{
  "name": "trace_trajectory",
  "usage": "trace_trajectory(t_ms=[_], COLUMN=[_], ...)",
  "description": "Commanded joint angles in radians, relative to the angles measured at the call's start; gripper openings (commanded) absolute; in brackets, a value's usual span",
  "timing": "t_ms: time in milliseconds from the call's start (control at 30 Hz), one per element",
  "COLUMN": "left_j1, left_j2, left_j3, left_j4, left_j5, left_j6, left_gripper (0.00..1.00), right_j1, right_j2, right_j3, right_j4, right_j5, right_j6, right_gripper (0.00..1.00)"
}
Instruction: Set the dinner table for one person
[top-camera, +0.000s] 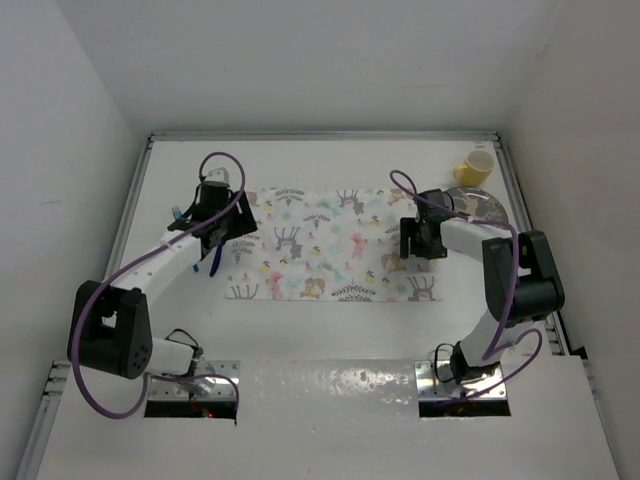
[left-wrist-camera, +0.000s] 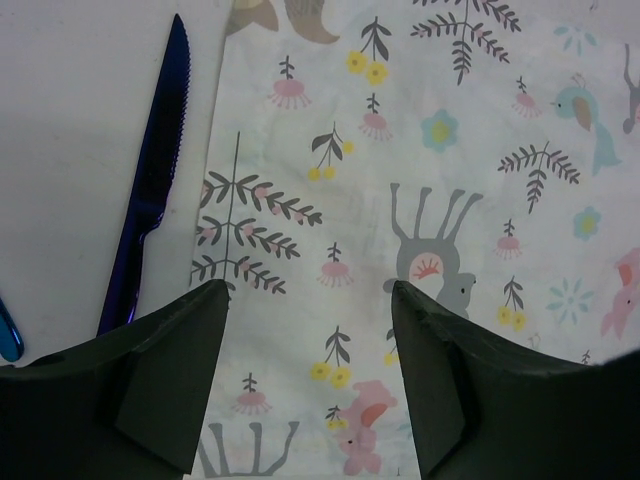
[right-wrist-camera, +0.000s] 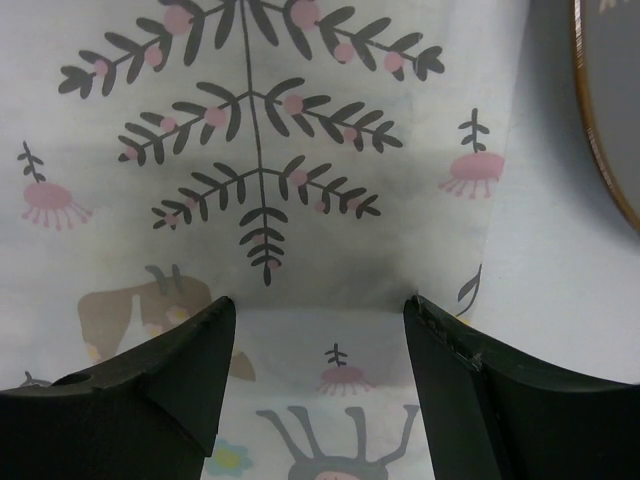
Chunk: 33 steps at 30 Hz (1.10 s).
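Dinner table (top-camera: 330, 165), white, beneath both arms; one printed mat (top-camera: 330, 245) flat at centre; left gripper (left-wrist-camera: 308, 295) wide and empty over the mat's left edge, right gripper (right-wrist-camera: 318, 305) likewise over its right edge; one blue knife (left-wrist-camera: 148, 190) beside the left gripper, long axis along the mat edge; one plate (top-camera: 480, 203), one yellow cup (top-camera: 475, 167) nearer the right arm.

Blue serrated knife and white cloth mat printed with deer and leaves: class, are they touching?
Apart. The left wrist view shows a strip of bare white tabletop running between the knife and the near edge of the mat.
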Motion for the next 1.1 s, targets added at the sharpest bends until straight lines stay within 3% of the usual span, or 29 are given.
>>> trace_trajectory(t_ms=[0, 267, 467, 600, 700, 933, 1067], left_j1=[0.004, 0.005, 0.005, 0.005, 0.005, 0.004, 0.005], left_j2=[-0.042, -0.045, -0.045, -0.047, -0.067, -0.087, -0.087], left_j3=[-0.004, -0.001, 0.044, 0.085, 0.078, 0.036, 0.028], left_j4=[0.013, 0.012, -0.019, -0.044, -0.042, -0.021, -0.010], left_j5=[-0.026, -0.039, -0.048, -0.040, -0.031, -0.014, 0.000], left_j6=[0.024, 0.030, 0.047, 0.065, 0.085, 0.099, 0.100], left_gripper=[0.65, 0.67, 0.70, 0.78, 0.82, 0.88, 0.89], right_j1=[-0.028, -0.034, -0.034, -0.068, -0.155, -0.432, -0.565], right_j2=[0.032, 0.023, -0.205, -0.336, -0.402, -0.477, -0.470], right_j3=[0.008, 0.039, 0.039, 0.021, -0.037, -0.251, -0.375], right_j4=[0.043, 0.006, 0.058, 0.094, 0.111, 0.233, 0.435], right_j5=[0.025, 0.025, 0.022, 0.100, 0.087, -0.128, -0.267], right_j6=[-0.023, -0.043, 0.082, 0.195, 0.305, 0.508, 0.628], right_gripper=[0.68, 0.68, 0.70, 0.80, 0.82, 0.84, 0.84])
